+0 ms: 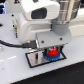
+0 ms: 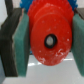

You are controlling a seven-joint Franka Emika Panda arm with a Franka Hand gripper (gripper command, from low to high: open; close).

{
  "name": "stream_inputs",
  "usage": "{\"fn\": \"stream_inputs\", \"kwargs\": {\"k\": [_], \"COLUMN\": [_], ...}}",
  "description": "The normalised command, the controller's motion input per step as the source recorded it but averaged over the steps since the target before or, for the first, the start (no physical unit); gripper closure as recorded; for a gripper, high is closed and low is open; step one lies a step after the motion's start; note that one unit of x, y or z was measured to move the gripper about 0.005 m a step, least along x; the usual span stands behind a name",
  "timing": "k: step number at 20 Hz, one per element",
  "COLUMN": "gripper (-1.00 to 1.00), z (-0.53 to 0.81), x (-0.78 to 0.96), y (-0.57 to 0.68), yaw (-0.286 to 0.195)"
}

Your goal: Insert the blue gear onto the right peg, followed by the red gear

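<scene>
One red gear [image 2: 50,40] we see clenched in the gripper [image 1: 52,51]; one blue gear [image 1: 50,58] beneath, right peg hidden.

The arm reaches down from above, its white wrist housing [image 1: 42,22] upright over the base plate [image 1: 31,61]. The tool [image 1: 51,51] hangs low over that plate's right part, fingers pointing straight down. In the wrist view its teal pads [image 2: 21,42] press flat against opposite sides of the red gear [image 2: 50,37], one on each edge, so the jaws stand closed on the gear, which sits level between them.
</scene>
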Motion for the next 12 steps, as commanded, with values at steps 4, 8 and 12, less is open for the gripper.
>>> {"fn": "stream_inputs", "kwargs": {"k": [4, 8, 12], "gripper": [-1.00, -1.00, -1.00], "z": [0.12, 0.37, 0.62], "x": [0.06, 0.04, 0.01], "y": [0.04, 0.07, 0.09], "yaw": [0.000, 0.000, 0.000]}}
